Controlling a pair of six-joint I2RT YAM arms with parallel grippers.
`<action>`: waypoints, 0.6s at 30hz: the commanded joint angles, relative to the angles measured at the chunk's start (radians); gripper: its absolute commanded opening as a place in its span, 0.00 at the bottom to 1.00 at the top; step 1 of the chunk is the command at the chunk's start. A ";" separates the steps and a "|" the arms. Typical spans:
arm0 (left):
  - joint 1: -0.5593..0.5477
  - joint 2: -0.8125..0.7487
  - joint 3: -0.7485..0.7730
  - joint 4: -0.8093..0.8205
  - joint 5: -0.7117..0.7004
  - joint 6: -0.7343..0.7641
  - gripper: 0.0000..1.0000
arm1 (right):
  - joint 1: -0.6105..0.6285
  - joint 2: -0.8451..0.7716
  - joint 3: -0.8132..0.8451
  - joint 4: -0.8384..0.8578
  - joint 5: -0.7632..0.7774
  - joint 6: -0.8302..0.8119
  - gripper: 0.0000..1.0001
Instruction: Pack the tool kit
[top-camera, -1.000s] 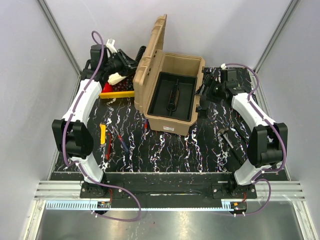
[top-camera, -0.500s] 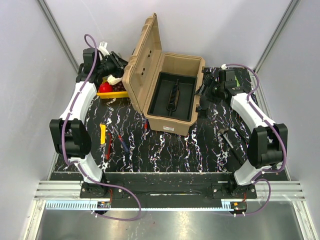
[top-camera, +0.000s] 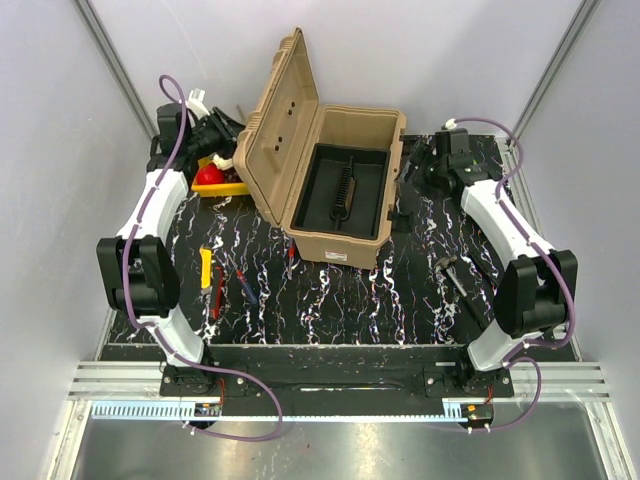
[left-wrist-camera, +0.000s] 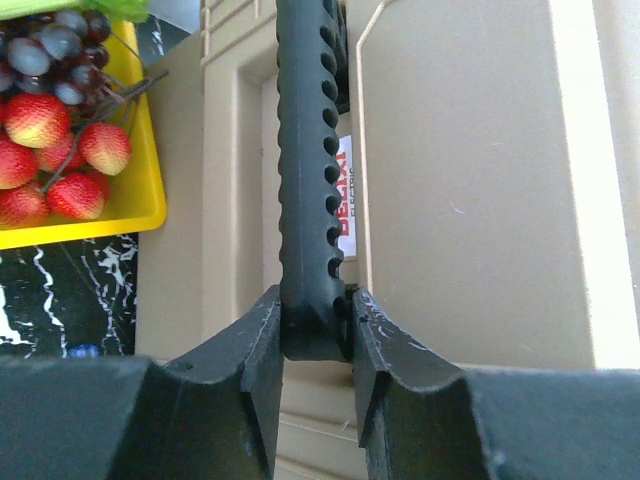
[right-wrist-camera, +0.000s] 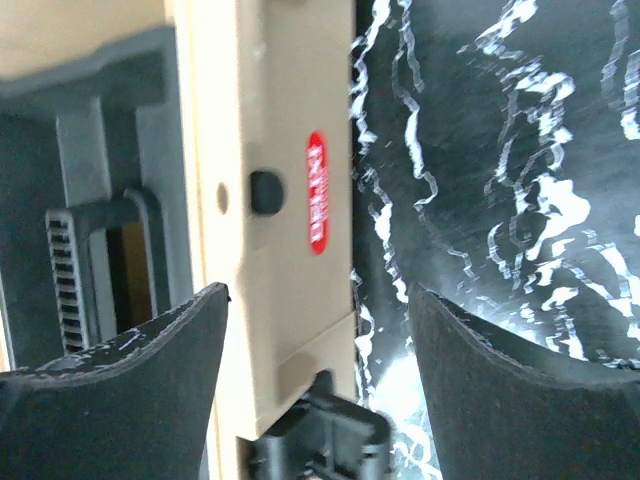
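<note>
The tan ribbed toolbox (top-camera: 352, 128) stands open at the table's middle back, its lid (top-camera: 272, 130) tilted back to the left and its black inner tray (top-camera: 340, 190) exposed. My left gripper (left-wrist-camera: 314, 335) is shut on the lid's black handle (left-wrist-camera: 308, 170); in the top view the left gripper (top-camera: 222, 132) sits behind the lid. My right gripper (right-wrist-camera: 318, 330) is open, its jaws straddling the box's right wall (right-wrist-camera: 270, 200) above a black latch (right-wrist-camera: 320, 440). Small tools, a yellow-handled one (top-camera: 205, 268), a red one (top-camera: 291, 255) and a blue one (top-camera: 243, 281), lie on the table left of the box.
A yellow crate (top-camera: 222, 186) of strawberries (left-wrist-camera: 60, 160) and grapes sits behind the lid at back left. A dark tool (top-camera: 452, 275) lies on the marbled black table (top-camera: 330, 300) at right. Grey walls close in both sides.
My left gripper has drawn the lid farther back and to the left, opening the box wider and shifting it slightly. My right gripper has moved up toward the box's rear right corner.
</note>
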 joint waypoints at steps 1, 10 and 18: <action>0.079 -0.034 -0.093 -0.067 -0.045 0.139 0.20 | -0.050 -0.065 0.105 -0.072 0.180 -0.040 0.79; 0.052 -0.155 -0.144 -0.035 0.026 0.147 0.49 | -0.051 -0.137 0.154 -0.034 0.117 -0.095 0.89; 0.000 -0.172 -0.052 -0.048 0.066 0.156 0.57 | -0.048 -0.146 0.147 -0.023 0.033 -0.106 0.89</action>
